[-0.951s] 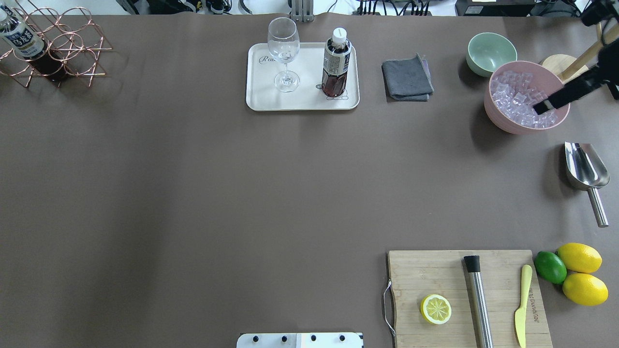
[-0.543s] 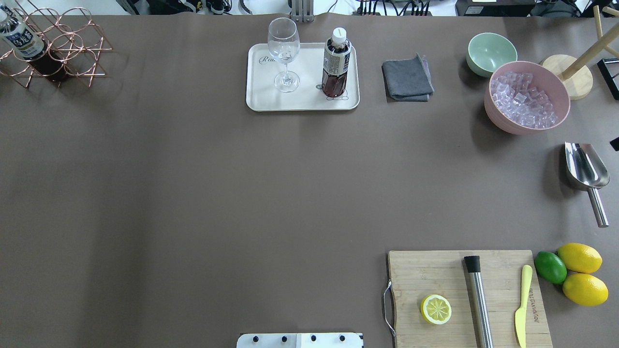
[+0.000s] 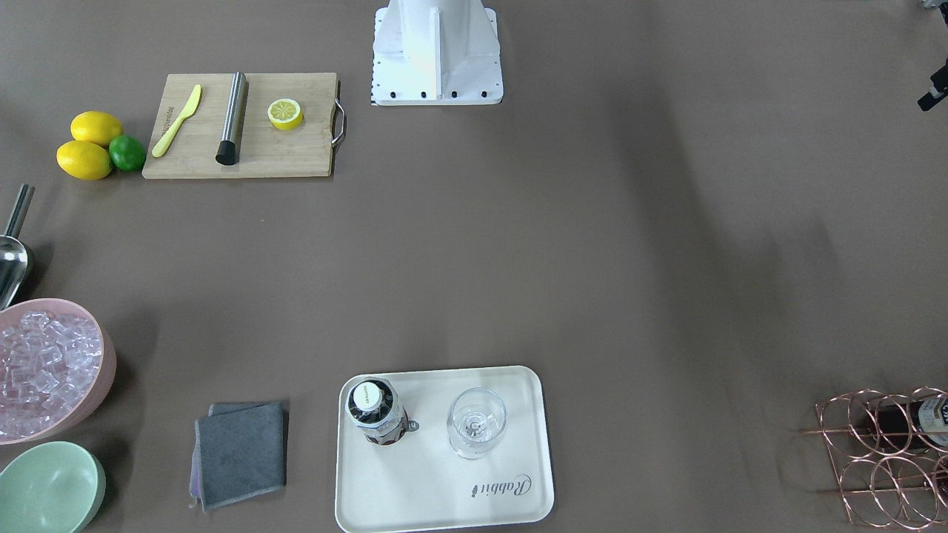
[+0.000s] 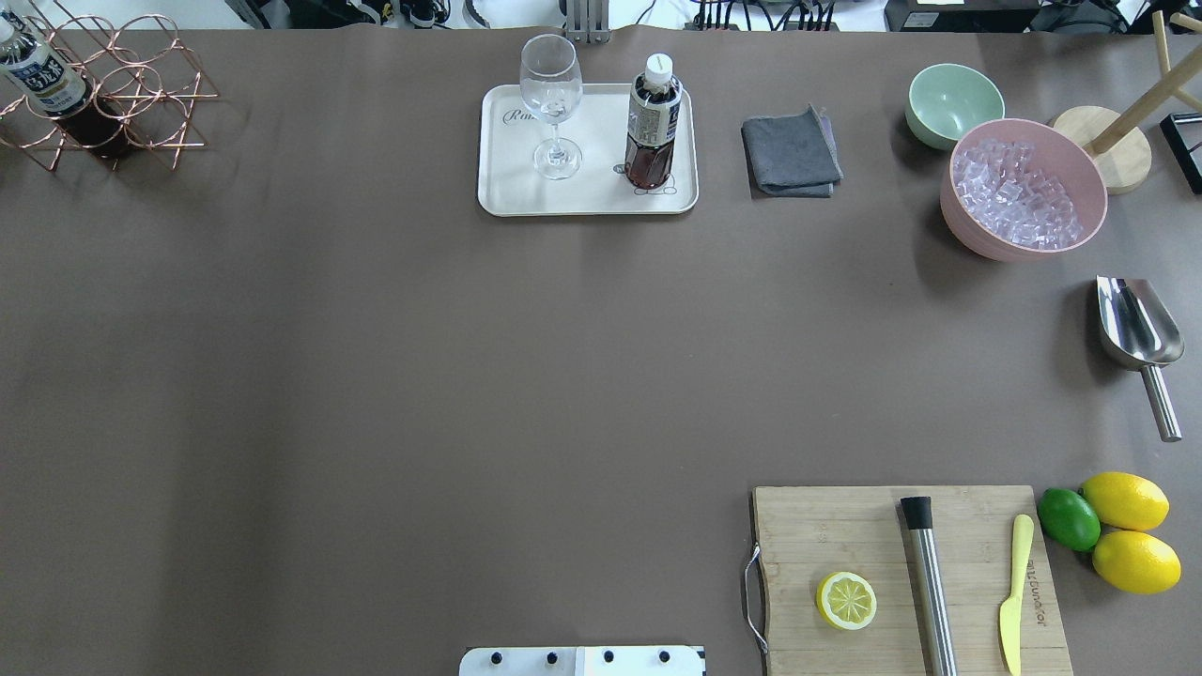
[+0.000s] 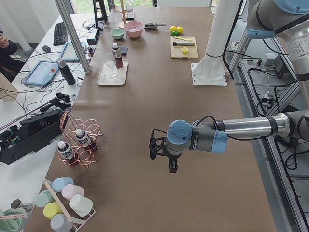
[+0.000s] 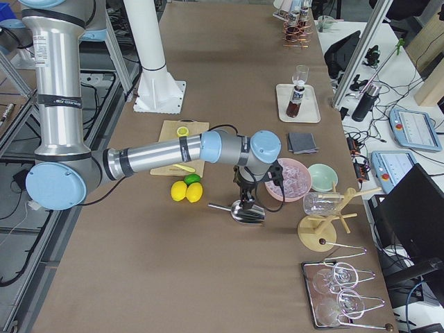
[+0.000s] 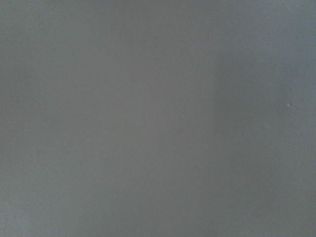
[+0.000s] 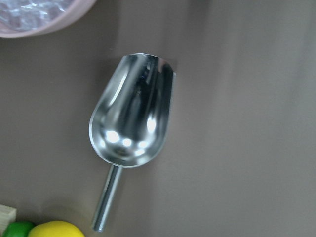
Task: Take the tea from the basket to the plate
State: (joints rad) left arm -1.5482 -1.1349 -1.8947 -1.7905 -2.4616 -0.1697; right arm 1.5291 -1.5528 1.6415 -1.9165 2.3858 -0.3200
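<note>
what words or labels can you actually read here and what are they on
"Rabbit": grey script on the plate.
Label of the standing tea on that plate: print too small to read.
Label of the racked tea in the basket: blue print, blurred, unreadable.
Mark along the cutting board edge: too small to read.

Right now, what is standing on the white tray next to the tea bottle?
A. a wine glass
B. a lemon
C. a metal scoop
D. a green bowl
A: an empty wine glass stands upright on the cream tray, beside the tea bottle; nothing else is on the tray.
</note>
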